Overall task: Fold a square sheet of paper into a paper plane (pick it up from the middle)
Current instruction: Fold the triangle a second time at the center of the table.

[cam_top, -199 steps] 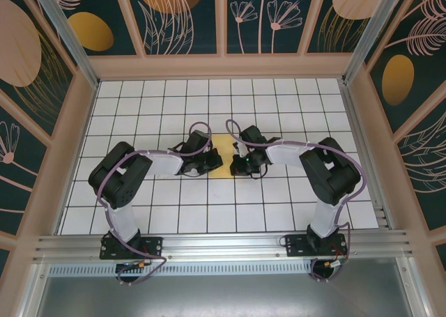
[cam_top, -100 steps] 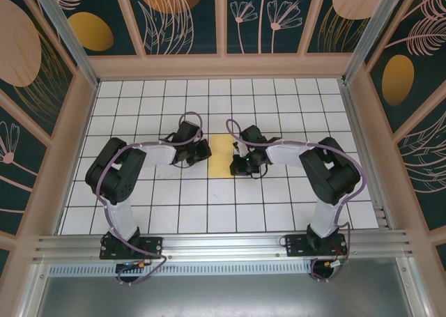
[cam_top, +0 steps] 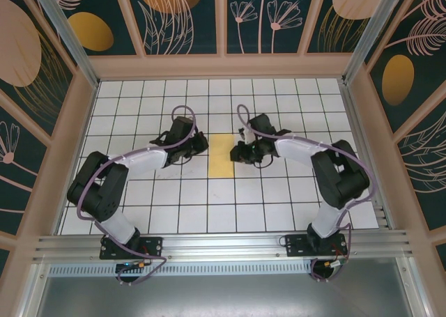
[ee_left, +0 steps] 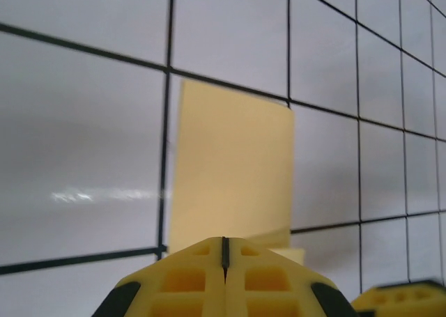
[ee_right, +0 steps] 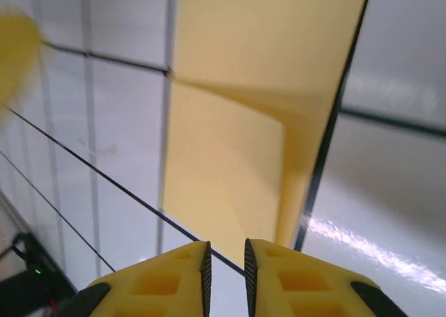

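From above, the square sheet of paper [cam_top: 221,157] lies flat on the white table with black grid lines [cam_top: 139,191], near the middle. It looks like a tall yellow shape, one tile wide and about two tiles long. The left gripper [cam_top: 202,146] is just beside the paper's left edge, by its far half. The right gripper [cam_top: 239,152] is at the paper's right edge, about halfway along it. I cannot tell from here if it touches the paper. Both arms bend in toward the paper from the two sides.

In the left wrist view, the paper [ee_left: 230,171] lies just past the tips of the left gripper [ee_left: 224,244]. Its two yellow fingers [ee_left: 188,275] are pressed tight together, with only a thin dark line between them. Nothing is held between them. The paper looks flat and smooth. At its near corner a second layer peeks out from under the top one. A black grid line runs along the paper's left edge.

In the right wrist view, the paper [ee_right: 237,122] is very close in front of the right gripper [ee_right: 226,251]. The two yellow fingers [ee_right: 167,282] have a small gap between them, and nothing sits in that gap. The paper has two layers here. The top layer lifts up a little from the one below and makes a shadow along a slanted line. A black grid line runs along the paper's right edge. The table beside the paper is shiny.
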Motion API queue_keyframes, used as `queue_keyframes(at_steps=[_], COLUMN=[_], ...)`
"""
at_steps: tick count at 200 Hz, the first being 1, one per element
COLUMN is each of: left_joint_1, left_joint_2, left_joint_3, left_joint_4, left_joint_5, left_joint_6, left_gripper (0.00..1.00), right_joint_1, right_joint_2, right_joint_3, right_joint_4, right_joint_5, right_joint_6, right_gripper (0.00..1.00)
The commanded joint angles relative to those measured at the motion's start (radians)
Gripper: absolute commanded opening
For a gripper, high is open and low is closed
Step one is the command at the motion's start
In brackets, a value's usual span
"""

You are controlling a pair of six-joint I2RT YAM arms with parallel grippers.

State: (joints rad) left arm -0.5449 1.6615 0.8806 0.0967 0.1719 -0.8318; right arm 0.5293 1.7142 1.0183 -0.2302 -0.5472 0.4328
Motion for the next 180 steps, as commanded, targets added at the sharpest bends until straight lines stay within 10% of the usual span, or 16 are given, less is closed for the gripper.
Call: queue_keyframes(at_steps=[1,180], left_joint_1=[-0.042,-0.082], left_joint_2=[0.016,0.257], left_joint_3=[-0.023,0.069], left_joint_4=[0.066,0.044], left_joint_5=[0.042,0.092], left_joint_6=[-0.051,-0.106], left_gripper=[0.05,0.00], right_joint_1=[-0.024,0.005], right_joint_2=[-0.054,0.192], right_joint_3=[0.031,0.121], right_joint_4=[0.008,0.005], right_joint_5=[0.022,0.083], right_joint_6=[0.006,-0.008], right_gripper=[0.24,0.11])
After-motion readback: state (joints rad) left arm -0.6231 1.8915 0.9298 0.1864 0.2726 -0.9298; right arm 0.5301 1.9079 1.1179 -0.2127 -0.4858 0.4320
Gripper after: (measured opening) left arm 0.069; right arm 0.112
